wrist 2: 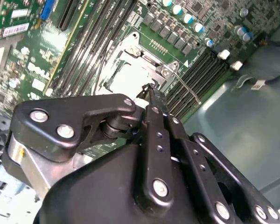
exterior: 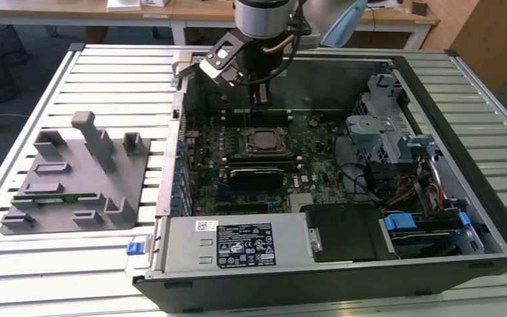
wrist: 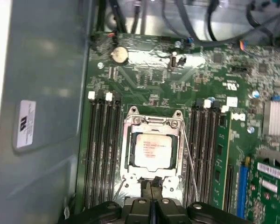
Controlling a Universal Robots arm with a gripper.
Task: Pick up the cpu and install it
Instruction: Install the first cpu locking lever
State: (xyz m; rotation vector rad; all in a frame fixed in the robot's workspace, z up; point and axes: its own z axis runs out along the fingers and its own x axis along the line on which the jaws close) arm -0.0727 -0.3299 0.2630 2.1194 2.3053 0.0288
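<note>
Exterior view is showing me the arm reaching down into the open computer case (exterior: pixel 324 294), which is lying on the slatted table (exterior: pixel 103 72). The gripper (exterior: pixel 260 105) is hanging over the motherboard (exterior: pixel 319 162), just beyond the socket as that camera sees it. I am seeing the cpu (exterior: pixel 265 140) sitting flat in the middle of the board, with its silvery top facing up. In the first wrist view the cpu (wrist: pixel 154 150) is lying square inside the socket frame (wrist: pixel 153 122), with rows of memory slots (wrist: pixel 102 149) running along both sides of it and a thin wire lever (wrist: pixel 190 163) slanting past one side of the frame. The gripper (wrist: pixel 151 183) is pointing at the edge of that frame nearest the camera. Its two fingers are pressing together with nothing between them, and I cannot tell whether the tips are touching the frame. The second wrist view is giving me the same closed gripper (wrist 2: pixel 148 89) from behind its linkage, poised right at the socket's edge. Off at the exterior view's left, a grey fixture (exterior: pixel 77 178) is resting on the table beside the case, with a green memory stick (exterior: pixel 55 197) lying in it.
</note>
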